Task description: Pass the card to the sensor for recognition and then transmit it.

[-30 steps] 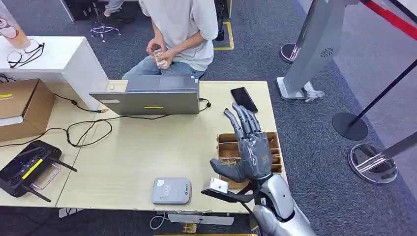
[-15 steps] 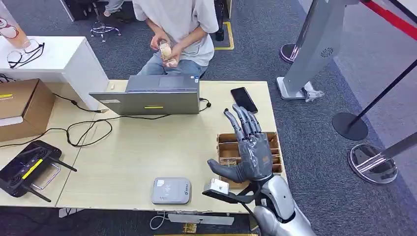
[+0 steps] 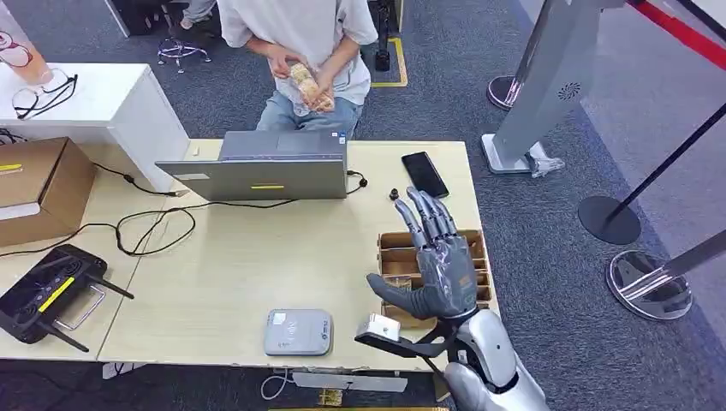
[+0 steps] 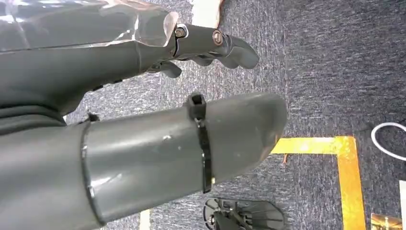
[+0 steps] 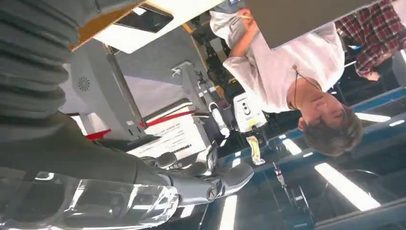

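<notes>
Right hand [image 3: 441,261]: dark grey, jointed metal-and-plastic fingers on a silver forearm. It is raised palm-down with the fingers straight and fanned and the thumb stuck out toward the table's middle. Nothing is in its grasp.

It hovers over a shallow wooden tray [image 3: 392,253], brown and rectangular, divided into slots. The tray sits at the table's right edge, and the palm hides much of it.

No card can be picked out for certain. One visible slot holds a yellowish, patterned item, so a card may lie there under the hand. None is between the fingers.

Sensor [image 3: 297,332]: a flat grey pad with rounded corners and a smooth matte top. It lies near the table's front edge, left of the hand and apart from it.

Left hand [image 4: 143,96]: in its wrist view, a thick grey thumb and slim dark fingers, slightly curled at the tips and spread. It is unladen and hangs over speckled blue-grey carpet with a yellow tape corner [image 4: 335,148].

Table [image 3: 248,274]: pale wood laminate, smooth. On it:
- a silver laptop [image 3: 257,175] with its lid up
- a glossy black phone [image 3: 425,173]
- a looping black cable [image 3: 154,224]
- a black controller [image 3: 47,287] with antennas
- a cardboard box [image 3: 34,184] at the left

A person [image 3: 295,34] in a light shirt sits behind the laptop with both hands around a small object. The floor [image 3: 531,257] is dark carpet, with a chrome stanchion base [image 3: 651,287] at the right.
</notes>
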Robot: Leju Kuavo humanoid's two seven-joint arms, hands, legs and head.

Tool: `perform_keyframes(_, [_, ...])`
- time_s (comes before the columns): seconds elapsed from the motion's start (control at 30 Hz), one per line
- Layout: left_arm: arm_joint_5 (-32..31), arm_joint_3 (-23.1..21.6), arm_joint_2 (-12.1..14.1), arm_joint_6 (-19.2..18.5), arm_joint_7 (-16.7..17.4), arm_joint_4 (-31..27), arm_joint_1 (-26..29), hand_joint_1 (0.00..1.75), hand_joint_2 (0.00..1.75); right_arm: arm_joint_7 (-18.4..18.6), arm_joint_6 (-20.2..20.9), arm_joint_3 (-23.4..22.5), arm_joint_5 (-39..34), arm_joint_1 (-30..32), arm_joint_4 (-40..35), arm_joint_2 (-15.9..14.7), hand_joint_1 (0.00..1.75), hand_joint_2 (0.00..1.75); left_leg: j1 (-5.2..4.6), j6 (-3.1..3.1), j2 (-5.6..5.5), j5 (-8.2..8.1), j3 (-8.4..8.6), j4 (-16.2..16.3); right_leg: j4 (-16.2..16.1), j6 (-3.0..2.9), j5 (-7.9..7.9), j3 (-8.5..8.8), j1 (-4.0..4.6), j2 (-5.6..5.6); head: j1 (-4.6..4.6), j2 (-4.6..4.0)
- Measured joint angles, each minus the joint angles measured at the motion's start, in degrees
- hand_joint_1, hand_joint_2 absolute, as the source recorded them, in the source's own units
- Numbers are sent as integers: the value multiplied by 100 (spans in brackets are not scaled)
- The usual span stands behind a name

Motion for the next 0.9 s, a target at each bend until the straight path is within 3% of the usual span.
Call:
perform_keyframes(0.53, [-66,0,0,-70,-4,0,-5,0,0,147,776,-2,203,67,53,-22,0,175,0,0,0,0,0,0,0,0,0,0,0,0,0,0])
perform_keyframes(0.9, [-125,0,0,-103,13,0,-9,0,0,442,1216,-2,514,55,149,-33,0,175,0,0,0,0,0,0,0,0,0,0,0,0,0,0])
